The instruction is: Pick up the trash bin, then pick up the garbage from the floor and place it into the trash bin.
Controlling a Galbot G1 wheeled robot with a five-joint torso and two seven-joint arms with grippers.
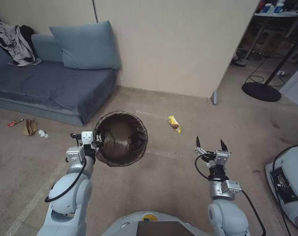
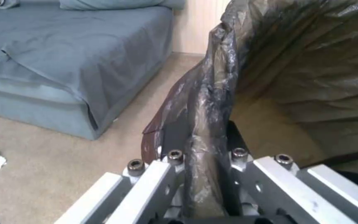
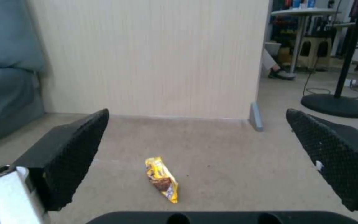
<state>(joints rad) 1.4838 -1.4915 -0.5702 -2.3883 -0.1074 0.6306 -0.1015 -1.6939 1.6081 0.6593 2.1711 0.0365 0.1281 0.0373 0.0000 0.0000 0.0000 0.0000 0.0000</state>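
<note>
Brown-lined trash bin (image 1: 122, 138) held above the carpet (image 1: 175, 183) by its rim — left pincer (image 1: 98, 139) pinching it. Yellow snack wrapper (image 1: 174, 124) on bare floor ahead — right pincer (image 1: 211, 144) spread, hovering short of it.

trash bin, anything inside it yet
The trash bin, held at its rim by the left pincer, shows bare dark bag lining and no litter; the yellow snack wrapper lies on the floor.
</note>
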